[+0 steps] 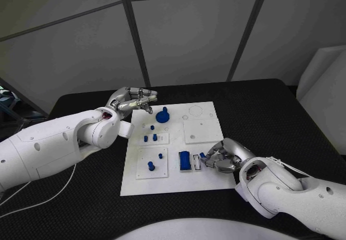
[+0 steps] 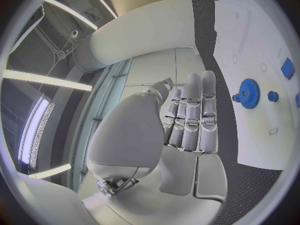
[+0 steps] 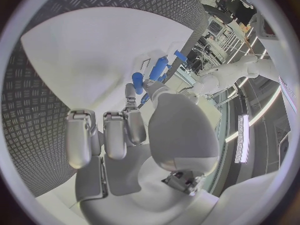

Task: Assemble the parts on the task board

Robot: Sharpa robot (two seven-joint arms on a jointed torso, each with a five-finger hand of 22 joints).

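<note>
— The task board (image 1: 205, 182), where's it sitting?

— Flat in the middle of the black tabletop (image 1: 274, 110), a white plate with blue parts on it. A blue gear (image 1: 163, 117) stands toward the board's 11 o'clock corner, a few small blue pegs (image 1: 150, 136) sit just below it, another peg (image 1: 151, 165) stands around 8 o'clock, and a blue block (image 1: 184, 161) stands near the centre of the lower half, beside a small white slotted piece (image 1: 195, 162).

— And the left hand (image 1: 133, 101)?

— It's raised at the board's 10 o'clock corner, near the gear but not touching it. In its wrist view the fingers (image 2: 194, 110) lie straight and pressed side by side, holding nothing.

— The right hand (image 1: 225, 156)?

— At the board's 4 o'clock edge, just beside the slotted piece and the blue block. Its fingers (image 3: 115, 135) are curled in. Something small and blue (image 3: 137, 80) sits at the fingertips, but whether it's pinched, I cannot tell.
</note>
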